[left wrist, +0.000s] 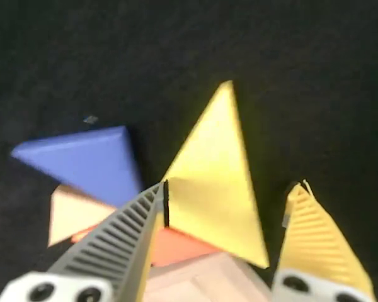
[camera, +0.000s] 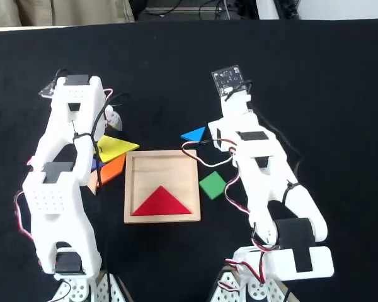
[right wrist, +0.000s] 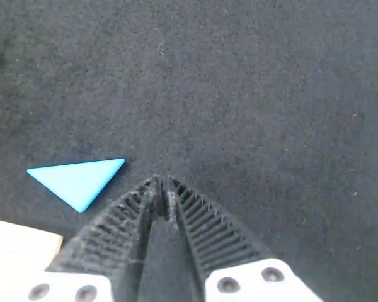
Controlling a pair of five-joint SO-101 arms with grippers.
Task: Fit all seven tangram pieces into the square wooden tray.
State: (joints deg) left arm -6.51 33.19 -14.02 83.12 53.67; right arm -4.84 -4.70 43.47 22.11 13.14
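I see a matt black cloth worktop (right wrist: 271, 75), slightly fuzzy with lint. The square pale wooden tray (camera: 162, 157) looks smooth and matt. The yellow triangular piece (left wrist: 214, 182) is smooth, satin-painted. My right gripper (right wrist: 162, 184) has ribbed dark plastic fingers (right wrist: 205, 220).

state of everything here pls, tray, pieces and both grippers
left gripper: open
right gripper: shut, empty
wooden tray: flat, one piece inside
red triangle: lying in the tray
yellow triangle: outside the tray, straddled by the left gripper
green square: flat, outside the tray
light blue triangle: flat, outside the tray
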